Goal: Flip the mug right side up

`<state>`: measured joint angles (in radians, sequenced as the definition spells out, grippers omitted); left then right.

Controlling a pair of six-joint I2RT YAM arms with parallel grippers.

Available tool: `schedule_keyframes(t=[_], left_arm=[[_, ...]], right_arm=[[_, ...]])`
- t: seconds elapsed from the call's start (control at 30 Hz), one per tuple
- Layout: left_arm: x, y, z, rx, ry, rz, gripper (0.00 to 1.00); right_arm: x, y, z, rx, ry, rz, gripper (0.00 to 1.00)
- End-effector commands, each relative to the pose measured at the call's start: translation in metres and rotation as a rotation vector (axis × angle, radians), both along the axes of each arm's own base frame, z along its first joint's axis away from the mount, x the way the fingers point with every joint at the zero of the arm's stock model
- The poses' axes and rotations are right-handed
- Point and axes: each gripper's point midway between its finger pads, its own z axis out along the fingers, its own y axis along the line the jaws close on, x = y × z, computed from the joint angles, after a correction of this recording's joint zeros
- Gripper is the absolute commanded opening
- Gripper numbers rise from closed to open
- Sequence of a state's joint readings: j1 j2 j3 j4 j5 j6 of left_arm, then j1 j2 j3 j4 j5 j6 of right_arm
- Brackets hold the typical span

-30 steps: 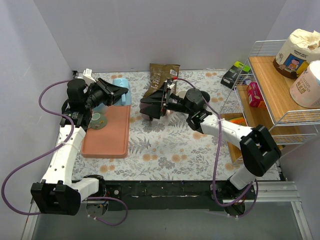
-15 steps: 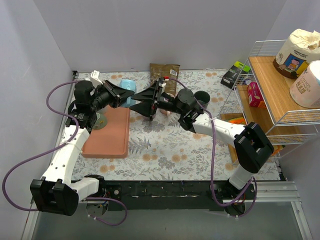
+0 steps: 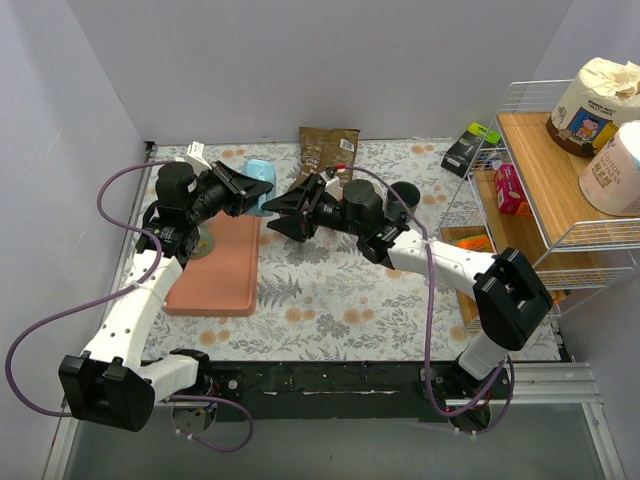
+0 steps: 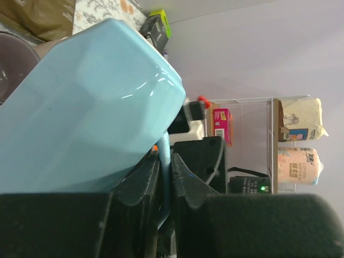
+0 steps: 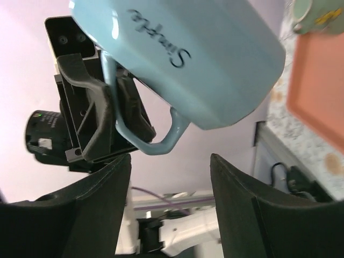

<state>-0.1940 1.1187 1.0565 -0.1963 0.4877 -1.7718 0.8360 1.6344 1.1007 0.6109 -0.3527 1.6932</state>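
Observation:
The light blue mug (image 3: 259, 175) is held off the table at the back left, tilted on its side. My left gripper (image 3: 248, 193) is shut on its handle; the left wrist view shows the thin handle (image 4: 164, 177) pinched between the pads, the mug body (image 4: 80, 107) above. My right gripper (image 3: 283, 212) is open, its fingers spread just right of the mug. In the right wrist view the mug (image 5: 183, 54), lettered "Simple", and its handle (image 5: 161, 141) hang just beyond my open fingertips (image 5: 171, 161).
A pink tray (image 3: 215, 265) lies at the left with a small green cup (image 3: 192, 240) at its edge. A brown bag (image 3: 328, 150) and a dark cup (image 3: 403, 193) stand at the back. A wire shelf (image 3: 540, 170) with goods fills the right side.
My left gripper has carried the mug slightly rightward above the table. My right gripper has swung left toward the mug and now sits open next to it.

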Motion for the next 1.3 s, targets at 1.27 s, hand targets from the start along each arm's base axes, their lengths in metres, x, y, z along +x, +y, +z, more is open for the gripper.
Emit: schedule_keyframes(t=[1.27], left_arm=[[-0.012, -0.003, 0.027, -0.035, 0.104, 0.017, 0.00]], right_arm=[[-0.008, 0.018, 0.024, -0.180, -0.826, 0.116, 0.43]])
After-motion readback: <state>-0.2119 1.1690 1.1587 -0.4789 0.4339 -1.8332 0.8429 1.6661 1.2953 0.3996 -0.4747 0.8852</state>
